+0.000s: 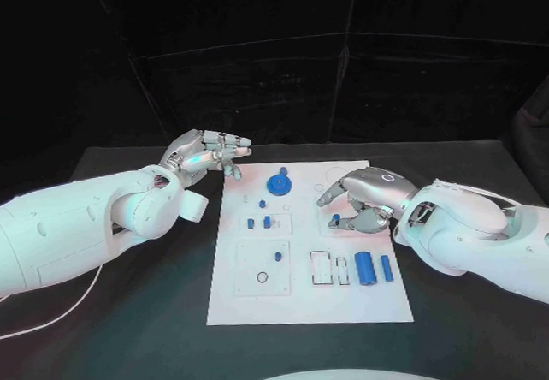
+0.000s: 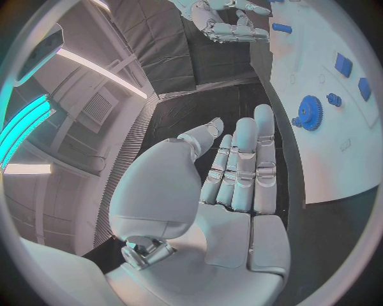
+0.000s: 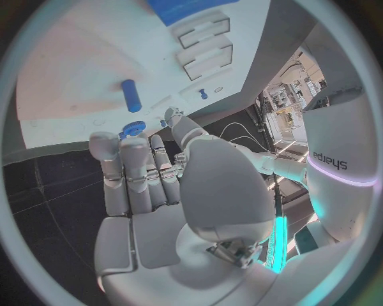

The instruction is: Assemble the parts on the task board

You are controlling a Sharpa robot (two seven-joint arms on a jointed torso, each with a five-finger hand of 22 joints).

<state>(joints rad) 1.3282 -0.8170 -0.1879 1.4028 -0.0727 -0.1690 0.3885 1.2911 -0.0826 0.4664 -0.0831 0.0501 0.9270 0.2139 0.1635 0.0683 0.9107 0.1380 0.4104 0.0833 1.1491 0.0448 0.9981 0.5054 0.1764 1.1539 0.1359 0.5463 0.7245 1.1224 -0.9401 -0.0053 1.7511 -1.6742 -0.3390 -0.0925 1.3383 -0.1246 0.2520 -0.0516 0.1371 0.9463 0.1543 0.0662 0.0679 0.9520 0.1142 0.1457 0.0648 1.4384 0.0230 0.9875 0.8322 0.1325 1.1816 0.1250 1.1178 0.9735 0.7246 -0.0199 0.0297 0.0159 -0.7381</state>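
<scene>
Both silver hands hover empty-fingered at the white rectangular task board (image 1: 308, 300): left hand (image 1: 206, 155) off its far corner, right hand (image 1: 356, 201) over a small blue cylinder (image 1: 335, 218), seemingly about to grasp.

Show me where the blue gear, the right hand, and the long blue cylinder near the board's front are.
blue gear (image 1: 278, 185), head view, centre of its toothed disc.
right hand (image 1: 359, 199), head view, middle of the hand's back.
long blue cylinder (image 1: 365, 267), head view, middle of its length.

Matt white task board (image 1: 232, 308) with smooth blue plastic parts (image 1: 365, 268) on matt black bench (image 1: 135, 351); glossy metallic fingers (image 2: 263, 146).
</scene>
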